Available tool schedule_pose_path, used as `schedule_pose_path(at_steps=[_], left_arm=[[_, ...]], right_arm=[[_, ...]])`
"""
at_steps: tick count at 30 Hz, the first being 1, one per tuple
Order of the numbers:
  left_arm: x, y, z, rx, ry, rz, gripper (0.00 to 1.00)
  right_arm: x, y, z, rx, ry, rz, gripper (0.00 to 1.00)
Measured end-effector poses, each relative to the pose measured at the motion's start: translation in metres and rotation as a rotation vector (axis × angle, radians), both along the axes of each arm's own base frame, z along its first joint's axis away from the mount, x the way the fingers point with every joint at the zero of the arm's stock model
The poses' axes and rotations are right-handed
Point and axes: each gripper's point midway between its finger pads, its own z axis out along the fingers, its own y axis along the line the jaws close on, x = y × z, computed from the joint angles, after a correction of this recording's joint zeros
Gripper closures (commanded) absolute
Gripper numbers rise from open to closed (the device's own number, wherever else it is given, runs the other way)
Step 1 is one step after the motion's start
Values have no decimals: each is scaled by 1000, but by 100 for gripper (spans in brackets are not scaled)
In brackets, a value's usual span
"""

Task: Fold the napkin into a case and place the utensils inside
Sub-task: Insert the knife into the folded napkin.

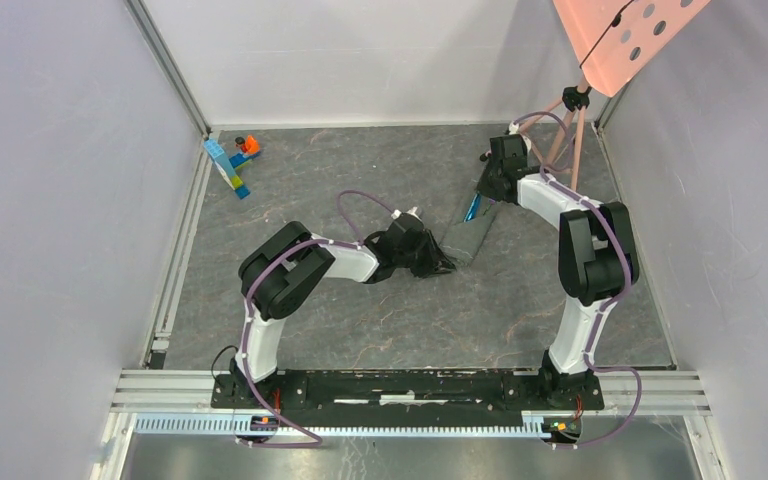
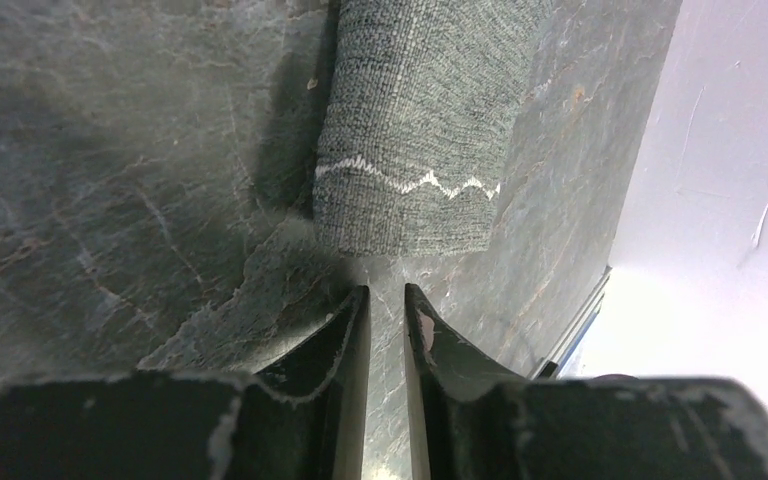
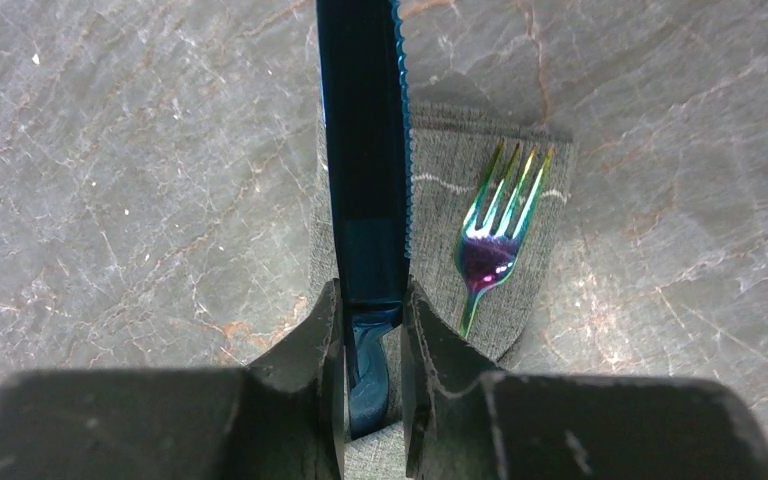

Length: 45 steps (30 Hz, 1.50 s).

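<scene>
The napkin lies folded into a narrow grey case (image 1: 468, 240) in the middle of the table. Its stitched near end shows in the left wrist view (image 2: 410, 150). My left gripper (image 2: 387, 290) sits just short of that end, its jaws nearly together with nothing between them; it also shows in the top view (image 1: 443, 265). My right gripper (image 3: 370, 290) is shut on the blue knife (image 3: 365, 150), held over the case's far end (image 3: 440, 200). The fork's rainbow-green head (image 3: 495, 240) rests on the cloth and its handle runs under a fold. The knife shows as a blue sliver in the top view (image 1: 472, 208).
Blue and orange toy blocks (image 1: 232, 160) stand at the back left. A tripod (image 1: 570, 135) and an orange perforated panel (image 1: 625, 35) are at the back right, close behind the right arm. Walls enclose the table on the left, right and back.
</scene>
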Motion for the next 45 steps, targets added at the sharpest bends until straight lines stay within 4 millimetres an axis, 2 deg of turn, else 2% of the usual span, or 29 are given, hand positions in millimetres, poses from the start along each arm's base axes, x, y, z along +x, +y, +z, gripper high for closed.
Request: schedule_pose_path(at_steps=[7, 15, 24, 28, 32, 40, 45], left_arm=[[7, -6, 0, -8, -12, 6, 75], [8, -8, 0, -4, -24, 15, 76], [8, -8, 0, -2, -30, 19, 76], [8, -8, 0, -2, -30, 19, 76], [8, -9, 0, -1, -35, 23, 75], [8, -9, 0, 0, -37, 24, 75], [9, -9, 0, 0, -38, 25, 74]], right_arm=[[-20, 8, -9, 56, 36, -6, 100], [-32, 21, -1, 107, 33, -1, 100], [-50, 25, -16, 141, 79, -21, 99], [-53, 26, -17, 148, 81, -25, 94], [-53, 27, -16, 152, 79, -27, 80], [-56, 28, -19, 156, 87, -32, 69], [-57, 28, -17, 154, 83, -28, 56]])
